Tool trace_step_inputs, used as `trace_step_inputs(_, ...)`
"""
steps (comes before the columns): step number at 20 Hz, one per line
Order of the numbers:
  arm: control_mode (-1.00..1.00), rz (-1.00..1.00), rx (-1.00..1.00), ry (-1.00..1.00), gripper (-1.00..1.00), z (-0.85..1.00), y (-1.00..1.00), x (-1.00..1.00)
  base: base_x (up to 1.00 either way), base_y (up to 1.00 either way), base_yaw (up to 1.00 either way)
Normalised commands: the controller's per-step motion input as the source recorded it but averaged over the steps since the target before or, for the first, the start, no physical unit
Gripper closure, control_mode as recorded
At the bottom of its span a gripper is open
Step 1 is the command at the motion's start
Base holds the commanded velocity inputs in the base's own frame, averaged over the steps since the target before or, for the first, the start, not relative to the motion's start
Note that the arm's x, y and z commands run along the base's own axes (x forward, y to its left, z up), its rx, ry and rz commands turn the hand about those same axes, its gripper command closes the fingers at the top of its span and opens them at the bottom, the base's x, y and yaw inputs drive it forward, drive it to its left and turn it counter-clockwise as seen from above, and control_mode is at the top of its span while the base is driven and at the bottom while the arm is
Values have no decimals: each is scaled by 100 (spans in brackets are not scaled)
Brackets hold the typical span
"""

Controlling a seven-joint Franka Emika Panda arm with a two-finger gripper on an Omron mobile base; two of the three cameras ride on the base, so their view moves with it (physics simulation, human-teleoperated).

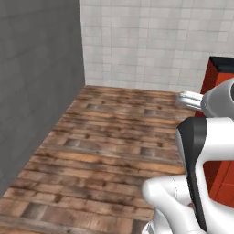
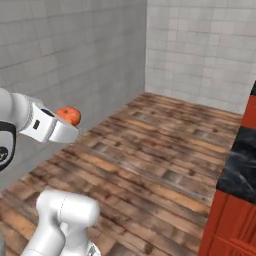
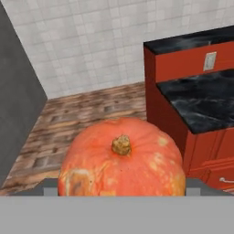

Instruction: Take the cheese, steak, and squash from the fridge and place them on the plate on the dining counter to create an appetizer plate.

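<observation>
The squash point(image 3: 122, 157) is a round orange pumpkin shape with a short brown stem, close in front of the hand view. My gripper point(image 3: 121, 186) is shut on it, with a grey finger pad point(image 3: 49, 186) showing at each side. In the right base view the squash point(image 2: 69, 115) hangs in the air at the left, held at the tip of my gripper point(image 2: 66, 125), well above the wooden floor. The cheese, steak, fridge and plate are out of view. I cannot tell whether the red counter ahead is the dining counter.
A red-fronted counter with a black marbled top point(image 3: 201, 98) stands to the right, with a raised section point(image 3: 183, 43) behind it. It also shows as a counter edge point(image 2: 239, 165) and a counter corner point(image 1: 221, 68). A dark grey wall point(image 1: 36, 82) is on the left, white tiled wall point(image 1: 146, 41) ahead, wooden floor point(image 1: 105, 137) between.
</observation>
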Motion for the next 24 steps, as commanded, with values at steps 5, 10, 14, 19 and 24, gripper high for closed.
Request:
trace_step_inputs(5,100,0,0,0,100,0,0,0,99,85,-53)
trace_step_inputs(10,100,0,0,0,100,0,0,0,100,83,-49)
trace_step_inputs(14,100,0,0,0,100,0,0,0,100,82,-48)
trace_step_inputs(19,100,0,0,0,100,0,0,0,100,82,-49)
trace_step_inputs(24,100,0,0,0,100,0,0,0,100,78,-49)
